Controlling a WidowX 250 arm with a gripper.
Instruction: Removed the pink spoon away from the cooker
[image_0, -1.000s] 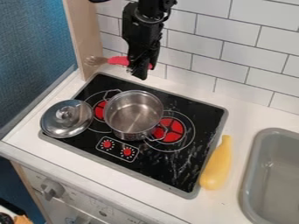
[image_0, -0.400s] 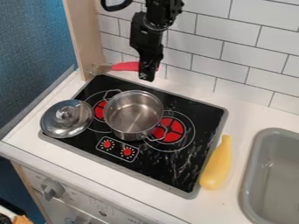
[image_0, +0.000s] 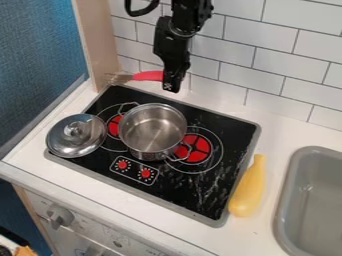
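My gripper (image_0: 172, 88) hangs at the back edge of the black cooker (image_0: 220, 181), close to the tiled wall, shut on the handle of the pink spoon (image_0: 147, 76). The spoon lies roughly level, its pinkish-red handle running left from the gripper and its dull metal-looking head pointing at the wooden side panel. Part of the handle is hidden behind the gripper.
A steel pot (image_0: 152, 131) stands on the cooker, in front of the gripper. Its lid (image_0: 76, 135) rests over the cooker's left edge. A yellow toy vegetable (image_0: 248, 188) lies by the right edge, and a grey sink (image_0: 314, 200) is further right.
The gripper has shifted a little to the right, carrying the pink spoon with it. Pot, lid and yellow toy have stayed put.
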